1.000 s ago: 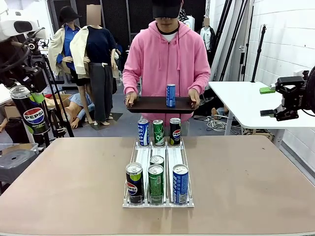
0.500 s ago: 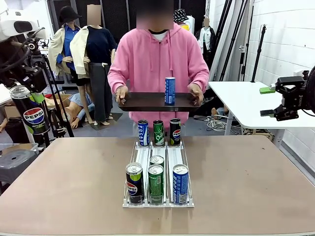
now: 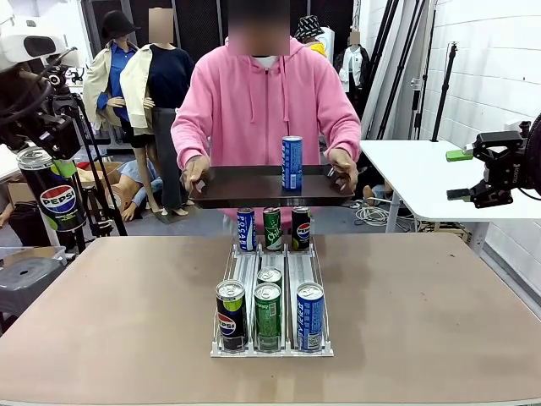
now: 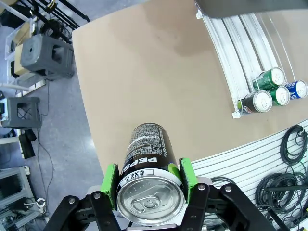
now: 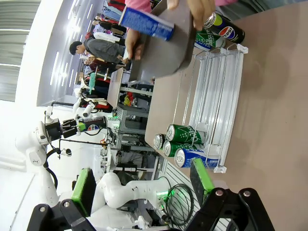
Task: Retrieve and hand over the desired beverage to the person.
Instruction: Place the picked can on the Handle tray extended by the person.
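My left hand (image 4: 149, 185) is clamped on a black Pepsi can (image 4: 147, 159), green pads pressed to its two sides, held off the left edge of the tabletop (image 3: 127, 296) above the floor. In the front view that can (image 3: 51, 199) hangs upright at far left, well apart from the rack.

My right hand (image 3: 461, 173) is spread wide with nothing between its fingers, raised off to the right beside a white side table (image 3: 414, 173).

Clear can rack (image 3: 270, 292) sits mid-tabletop with three lanes. Front row: black Pepsi can (image 3: 231, 313), green can (image 3: 268, 315), blue can (image 3: 309, 315); a second green can (image 3: 270, 277) just behind the middle one. Back row: blue (image 3: 246, 228), green (image 3: 272, 228), black Pepsi (image 3: 300, 227).

The person (image 3: 266, 101) in a pink hooded sweatshirt stands at the far side, both hands gripping a dark tray (image 3: 245, 186) held over the rack's far end. A blue can (image 3: 292, 162) stands upright on the tray, right of its middle.
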`<state>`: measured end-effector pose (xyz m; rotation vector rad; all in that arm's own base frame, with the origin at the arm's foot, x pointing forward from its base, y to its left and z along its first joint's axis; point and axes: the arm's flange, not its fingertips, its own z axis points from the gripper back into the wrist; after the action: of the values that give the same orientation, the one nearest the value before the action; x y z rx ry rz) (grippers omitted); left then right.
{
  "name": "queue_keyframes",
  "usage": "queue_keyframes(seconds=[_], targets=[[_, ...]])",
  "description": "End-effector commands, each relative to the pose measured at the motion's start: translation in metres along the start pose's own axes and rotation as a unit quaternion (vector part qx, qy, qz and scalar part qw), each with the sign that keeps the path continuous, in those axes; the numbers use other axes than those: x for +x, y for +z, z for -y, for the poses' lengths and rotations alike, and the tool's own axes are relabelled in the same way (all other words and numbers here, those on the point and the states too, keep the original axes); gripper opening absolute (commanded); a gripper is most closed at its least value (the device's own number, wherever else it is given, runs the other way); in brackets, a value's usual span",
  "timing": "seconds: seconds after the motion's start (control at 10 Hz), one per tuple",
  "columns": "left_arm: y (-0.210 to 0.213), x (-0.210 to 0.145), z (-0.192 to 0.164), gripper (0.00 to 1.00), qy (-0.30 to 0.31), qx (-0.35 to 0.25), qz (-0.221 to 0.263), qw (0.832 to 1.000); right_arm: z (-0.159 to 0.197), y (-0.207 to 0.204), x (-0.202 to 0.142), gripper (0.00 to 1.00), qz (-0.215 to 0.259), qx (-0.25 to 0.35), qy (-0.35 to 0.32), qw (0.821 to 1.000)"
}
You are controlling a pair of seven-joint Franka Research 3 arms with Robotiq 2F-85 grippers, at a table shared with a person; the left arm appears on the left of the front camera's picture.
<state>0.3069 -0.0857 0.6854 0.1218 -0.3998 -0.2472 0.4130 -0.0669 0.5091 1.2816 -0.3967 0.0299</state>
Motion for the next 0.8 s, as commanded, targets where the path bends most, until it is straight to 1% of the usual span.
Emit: queue_keyframes(seconds=[0.0, 0.5, 0.7], targets=[[0.0039, -0.0002, 0.0002, 0.00, 0.000, 0.001, 0.006, 1.000, -0.0005, -0.0002, 0.0010, 1.00, -0.003, -0.002, 0.001, 1.000], [0.0000, 0.0000, 0.0000, 0.00, 0.000, 0.000, 0.000, 1.000, -0.0005, -0.0002, 0.0010, 1.00, -0.003, -0.002, 0.001, 1.000], [0.0038, 0.0085, 0.0099, 0.00, 0.013, -0.020, 0.006, 1.000, -0.0005, -0.0002, 0.0010, 1.00, -0.003, -0.002, 0.001, 1.000]])
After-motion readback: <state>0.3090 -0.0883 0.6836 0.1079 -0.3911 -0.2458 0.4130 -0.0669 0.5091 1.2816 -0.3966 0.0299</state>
